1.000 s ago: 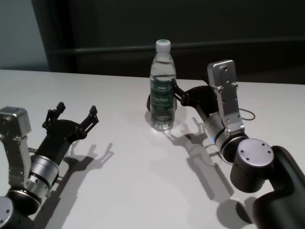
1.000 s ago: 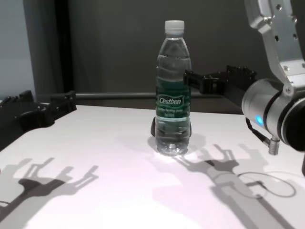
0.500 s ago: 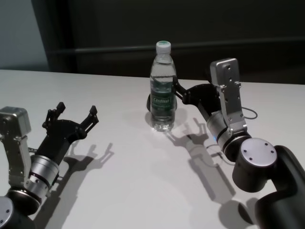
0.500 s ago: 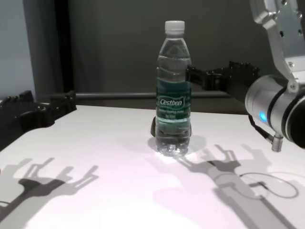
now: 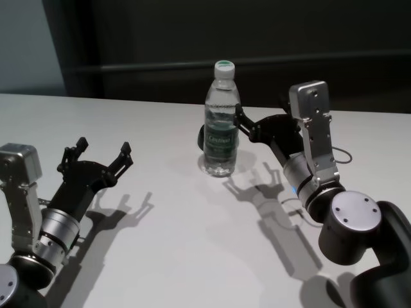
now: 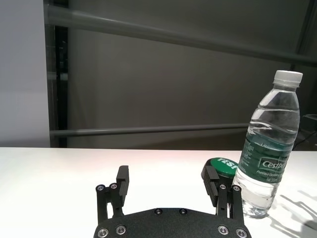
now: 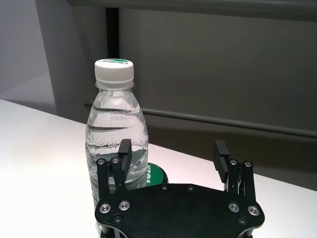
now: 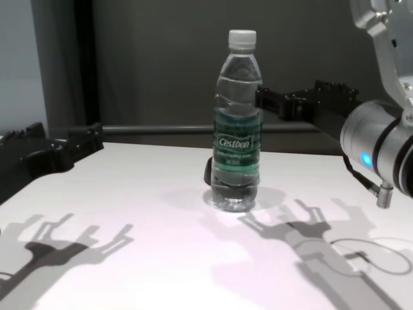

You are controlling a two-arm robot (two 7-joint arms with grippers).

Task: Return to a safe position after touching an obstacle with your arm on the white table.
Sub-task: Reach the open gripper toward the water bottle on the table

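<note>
Nearest the body, low on the left, the left gripper (image 5: 96,157) is seen parked above the table (image 5: 180,256), its fingers spread wide and holding nothing; its arm is cut off by the head view's lower edge. Farther out on the right, the right gripper (image 5: 247,128) is seen just beside the bottle (image 5: 221,122), fingers parted and empty. Whether a fingertip touches the bottle cannot be told, since the near finger is seen in front of its edge. The bottle is seen standing near mid-table, leaning slightly, white cap on top. Behind its base a small dark lump (image 8: 209,172) with a green top is mostly hidden. Beyond the table's far edge, a dark wall (image 5: 160,38) with a rail is seen.
</note>
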